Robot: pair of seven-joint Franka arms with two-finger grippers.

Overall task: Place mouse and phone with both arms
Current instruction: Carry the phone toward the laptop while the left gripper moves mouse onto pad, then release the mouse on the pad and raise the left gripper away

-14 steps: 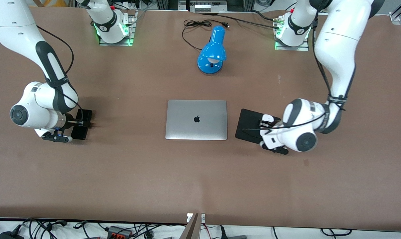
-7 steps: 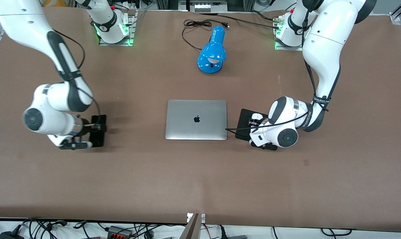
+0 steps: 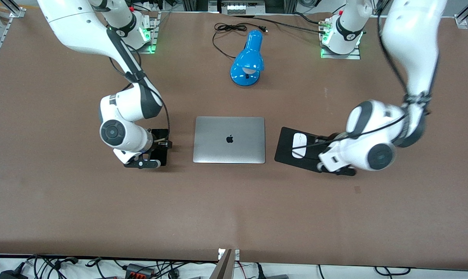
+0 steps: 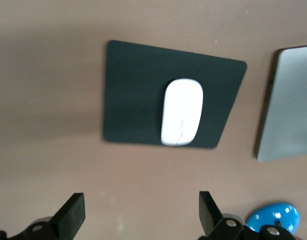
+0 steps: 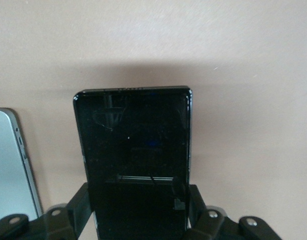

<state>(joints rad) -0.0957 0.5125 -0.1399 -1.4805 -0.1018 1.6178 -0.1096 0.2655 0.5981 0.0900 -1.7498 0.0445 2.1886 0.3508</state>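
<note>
Two hands, one job half done.
Mouse [image 3: 299, 145] lies on the pad [image 3: 286, 155]; left hand [image 4: 138, 217] gapes empty. Right hand [image 3: 156, 149], clamping the phone [image 5: 136, 155], should lower flat beside the laptop [image 3: 229, 140].

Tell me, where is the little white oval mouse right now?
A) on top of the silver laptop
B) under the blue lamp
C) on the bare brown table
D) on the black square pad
D: the little white oval mouse lies flat on the black square pad, beside the closed silver laptop.
</note>
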